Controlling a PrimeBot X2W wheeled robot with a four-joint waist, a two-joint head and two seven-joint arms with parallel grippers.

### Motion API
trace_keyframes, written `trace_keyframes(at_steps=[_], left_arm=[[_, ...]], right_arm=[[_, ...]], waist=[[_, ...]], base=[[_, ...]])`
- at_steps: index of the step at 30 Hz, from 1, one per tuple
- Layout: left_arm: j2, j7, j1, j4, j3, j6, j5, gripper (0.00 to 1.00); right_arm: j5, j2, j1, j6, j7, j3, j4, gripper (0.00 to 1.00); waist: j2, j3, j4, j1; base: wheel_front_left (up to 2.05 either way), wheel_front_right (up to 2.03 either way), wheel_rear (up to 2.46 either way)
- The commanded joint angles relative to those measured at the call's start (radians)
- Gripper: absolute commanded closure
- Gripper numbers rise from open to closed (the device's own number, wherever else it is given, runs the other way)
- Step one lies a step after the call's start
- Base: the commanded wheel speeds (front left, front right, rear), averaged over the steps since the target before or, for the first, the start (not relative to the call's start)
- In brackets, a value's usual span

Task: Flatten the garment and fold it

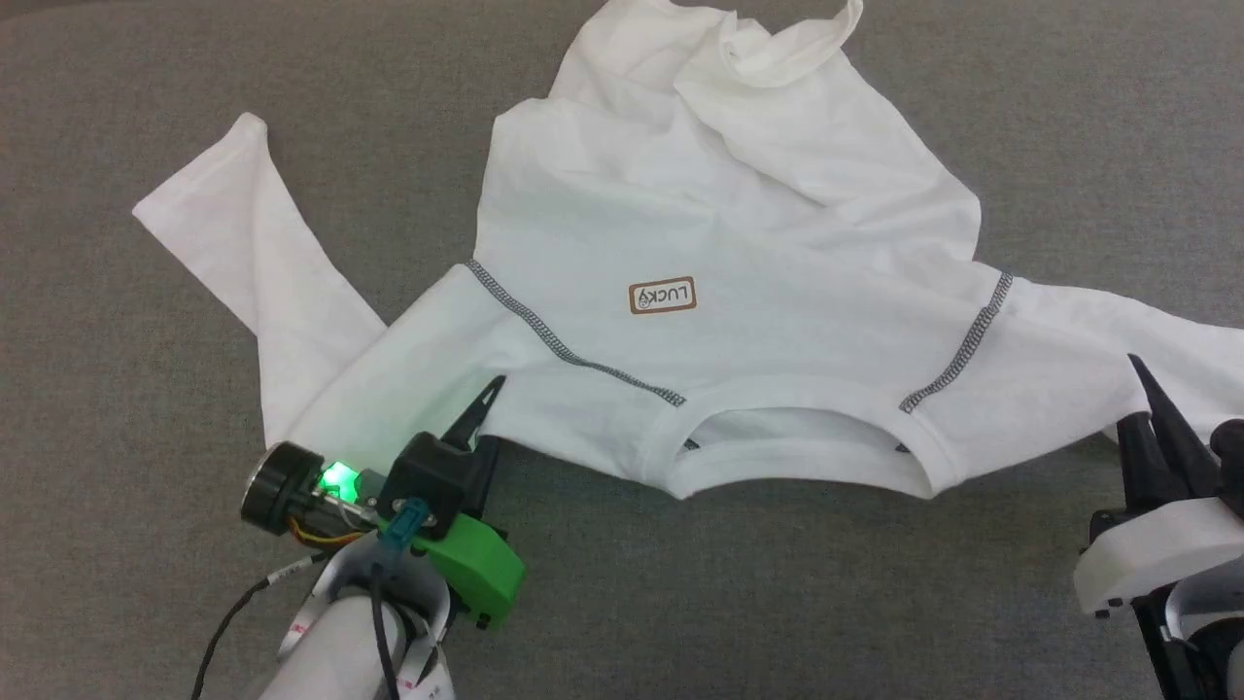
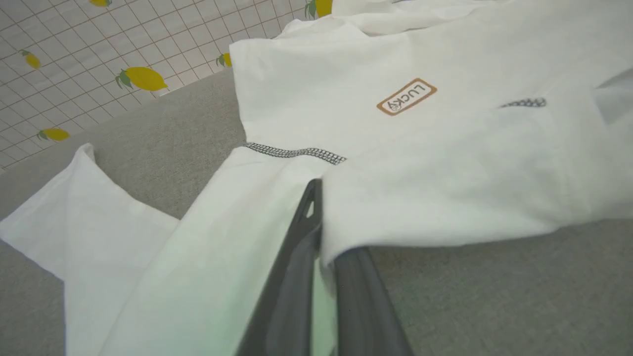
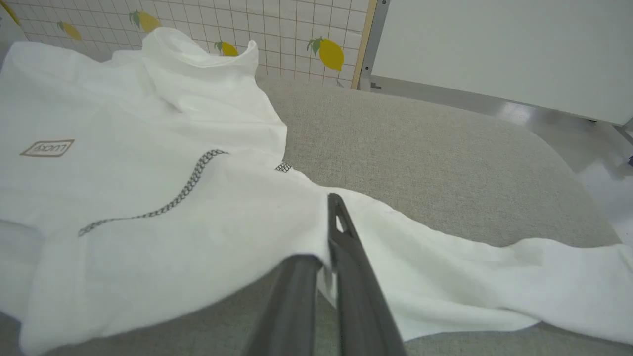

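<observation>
Grey woven cushion (image 1: 875,603) carried the thin white shirt (image 1: 739,233), collar nearest the robot, crumpled hem far off toward a lemon-tiled wall (image 2: 99,59). Left gripper (image 1: 489,403) and right gripper (image 1: 1145,384) each pinched a near shoulder edge, jaws closed on soft cloth. Its length ran straight away from both, neither arm nearer.

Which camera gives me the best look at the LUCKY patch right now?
Left wrist view: the patch is largest there, lettering legible though tilted. Head view shows it smaller and upside down. Right wrist view catches it obliquely near its left edge.
</observation>
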Motion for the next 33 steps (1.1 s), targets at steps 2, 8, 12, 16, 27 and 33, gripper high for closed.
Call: trace_keyframes(at_steps=[2,8,12,16,27,33], left_arm=[[-0.019,-0.041,0.018,-0.037,0.032,0.016,-0.046,1.0],[-0.026,-0.042,-0.012,-0.169,0.088,0.025,-0.108,1.0],[-0.033,-0.009,-0.055,-0.26,0.127,0.028,-0.158,1.0],[-0.031,0.04,-0.128,-0.314,0.16,0.023,-0.197,1.0],[0.003,0.247,-0.405,-0.4,0.217,0.032,-0.219,1.0],[0.003,0.359,-0.506,-0.424,0.227,0.05,-0.235,1.0]], right_arm=[[0.009,0.001,-0.036,-0.002,-0.017,0.002,-0.02,1.0],[0.035,-0.033,-0.102,-0.002,0.001,0.034,-0.061,1.0],[0.043,-0.079,-0.171,-0.002,0.031,0.051,-0.086,1.0],[0.051,-0.141,-0.258,-0.002,0.073,0.084,-0.107,1.0],[0.129,-0.311,-0.615,-0.002,0.186,0.199,-0.107,1.0],[0.178,-0.349,-0.742,-0.002,0.25,0.25,-0.101,1.0]], waist=[[-0.0001,-0.04,-0.009,0.0],[-0.0001,-0.118,-0.021,0.0],[-0.0001,-0.165,-0.028,0.0],[-0.0001,-0.201,-0.035,0.0],[-0.0001,-0.27,-0.063,0.0],[-0.0001,-0.265,-0.071,0.0]], base=[[0.0,0.0,0.0],[0.0,0.0,0.0],[0.0,0.0,0.0],[0.0,0.0,0.0],[0.0,0.0,0.0],[0.0,0.0,0.0]])
